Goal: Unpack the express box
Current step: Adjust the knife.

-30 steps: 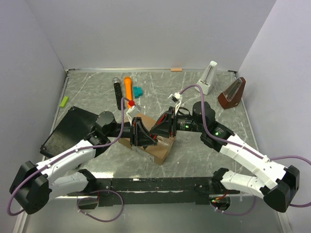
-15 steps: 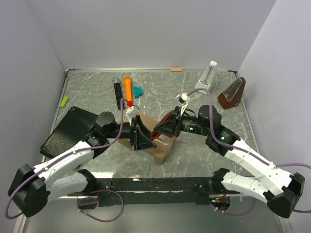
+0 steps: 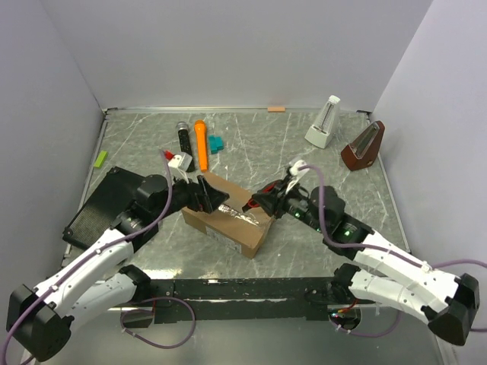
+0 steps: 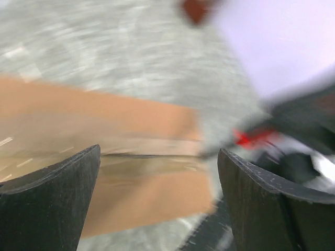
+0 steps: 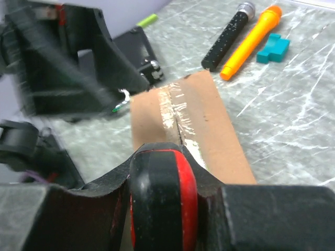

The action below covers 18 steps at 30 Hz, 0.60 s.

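Brown box [image 3: 232,222] lies shut in the middle of the counter [image 3: 319,163], tape [image 5: 172,107] along its top seam, between the two arms. Left hand [image 3: 213,195] hangs over the box's left end, released, fingers wide apart with nothing between them. Right hand [image 3: 255,204] is over the right end, clenched on a red-and-black tool [image 5: 163,201] that points down and to the left. Black case [image 3: 103,201] lies left of the box.
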Available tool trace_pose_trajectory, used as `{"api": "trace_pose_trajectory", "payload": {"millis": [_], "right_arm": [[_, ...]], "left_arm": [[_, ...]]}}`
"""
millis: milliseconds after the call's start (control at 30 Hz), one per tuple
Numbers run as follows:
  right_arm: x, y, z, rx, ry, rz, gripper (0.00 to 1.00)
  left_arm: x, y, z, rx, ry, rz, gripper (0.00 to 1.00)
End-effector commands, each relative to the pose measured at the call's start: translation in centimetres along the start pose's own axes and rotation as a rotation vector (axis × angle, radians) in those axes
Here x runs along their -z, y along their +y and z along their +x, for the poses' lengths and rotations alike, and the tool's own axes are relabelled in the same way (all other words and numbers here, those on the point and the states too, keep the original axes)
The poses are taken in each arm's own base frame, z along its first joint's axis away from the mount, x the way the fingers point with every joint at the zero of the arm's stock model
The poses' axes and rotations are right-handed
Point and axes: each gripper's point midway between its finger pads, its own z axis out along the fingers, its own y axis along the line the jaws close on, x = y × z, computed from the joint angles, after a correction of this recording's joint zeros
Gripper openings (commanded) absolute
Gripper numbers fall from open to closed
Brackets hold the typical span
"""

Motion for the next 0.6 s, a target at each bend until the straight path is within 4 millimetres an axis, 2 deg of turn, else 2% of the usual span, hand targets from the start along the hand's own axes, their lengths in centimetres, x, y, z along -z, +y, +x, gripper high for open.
{"api": "trace_pose_trajectory", "payload": {"millis": [0, 233, 300, 567], "right_arm": [[-1.1, 0.7, -3.7, 0.147, -0.186, 0.043, 0.00], [-2.8, 1.5, -3.2, 0.208, -0.226, 0.033, 0.00], [-3.6, 1.3, -2.7, 0.223, -0.213, 0.040, 0.00], [-5.6, 1.4, -1.1, 0.243, -0.172, 0.040, 0.00]], "left_arm": [[0.5, 6.7, -0.8, 0.028, -0.042, -0.380, 0.96], [1.0, 10.8, -0.1, 0.080, -0.077, -0.596, 0.99], [1.2, 11.9, 0.6, 0.097, -0.065, -0.651, 0.95], [1.4, 14.1, 1.6, 0.108, -0.054, -0.752, 0.92]]}}
